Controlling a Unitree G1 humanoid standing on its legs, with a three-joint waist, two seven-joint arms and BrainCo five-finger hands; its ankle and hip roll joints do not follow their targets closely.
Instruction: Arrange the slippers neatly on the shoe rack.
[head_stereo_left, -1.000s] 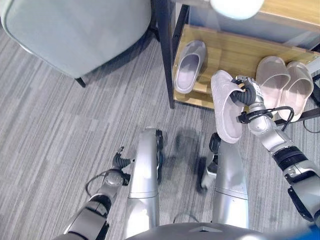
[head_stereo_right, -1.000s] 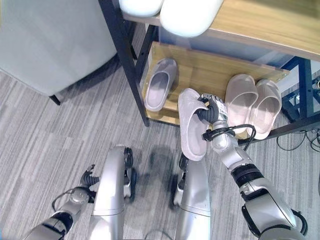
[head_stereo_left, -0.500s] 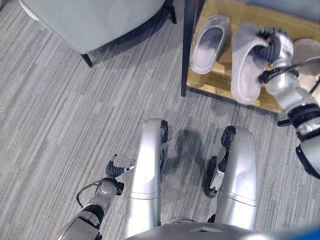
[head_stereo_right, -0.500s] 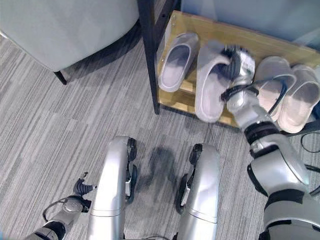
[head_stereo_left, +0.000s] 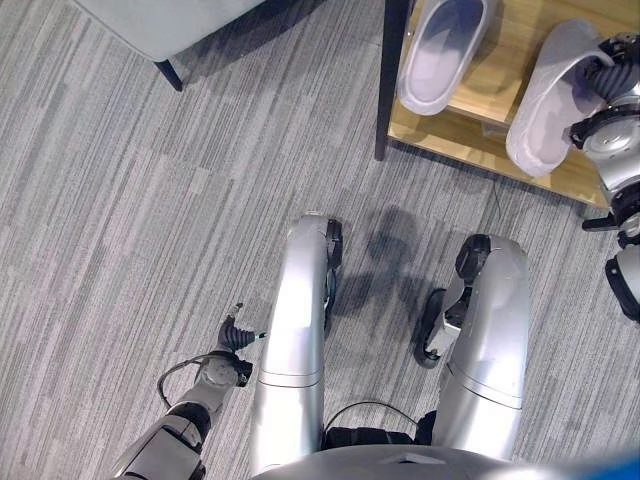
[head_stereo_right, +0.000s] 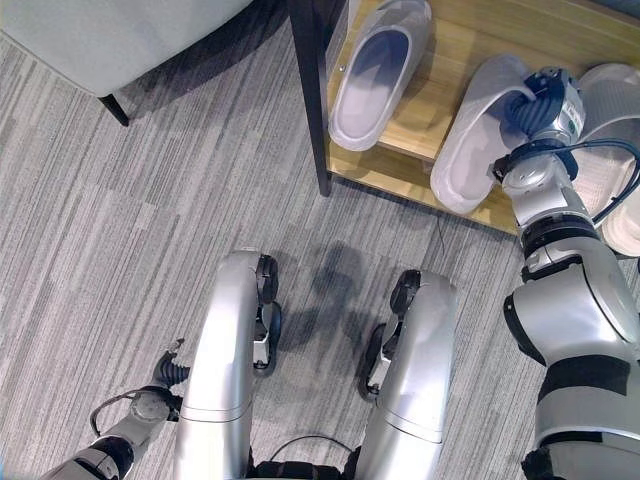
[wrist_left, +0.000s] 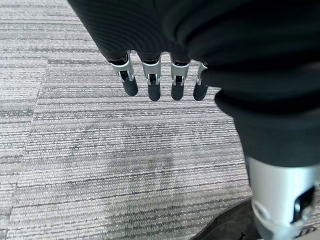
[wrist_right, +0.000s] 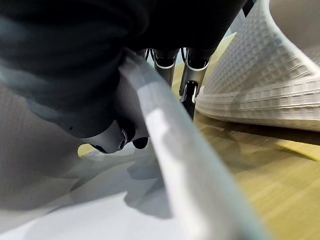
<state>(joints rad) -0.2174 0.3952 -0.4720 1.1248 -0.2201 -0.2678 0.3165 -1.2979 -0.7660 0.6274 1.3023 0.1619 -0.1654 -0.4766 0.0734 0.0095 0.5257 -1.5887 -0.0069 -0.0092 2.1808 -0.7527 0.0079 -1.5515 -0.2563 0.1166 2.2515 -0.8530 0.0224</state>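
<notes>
On the wooden bottom shelf (head_stereo_right: 455, 40) of the shoe rack lies one grey slipper (head_stereo_right: 375, 75), opening up. Just right of it a second grey slipper (head_stereo_right: 475, 135) rests slanted on the shelf, its near end at the front edge. My right hand (head_stereo_right: 545, 105) is shut on that slipper's far side; in the right wrist view its fingers (wrist_right: 187, 75) curl round the slipper's rim (wrist_right: 165, 150). My left hand (head_stereo_left: 232, 345) hangs low over the carpet with straight fingers (wrist_left: 151, 80) and holds nothing.
A pair of beige slippers (head_stereo_right: 622, 95) sits on the shelf right of my right hand, close to it (wrist_right: 260, 60). The rack's dark post (head_stereo_right: 310, 90) stands at the shelf's left corner. A grey chair (head_stereo_left: 150, 15) stands on the striped carpet (head_stereo_left: 150, 220) to the far left.
The camera has tipped down and closer. My right hand has carried the grey slipper from in front of the rack onto the bottom shelf, beside the first grey slipper. The left hand has moved lower.
</notes>
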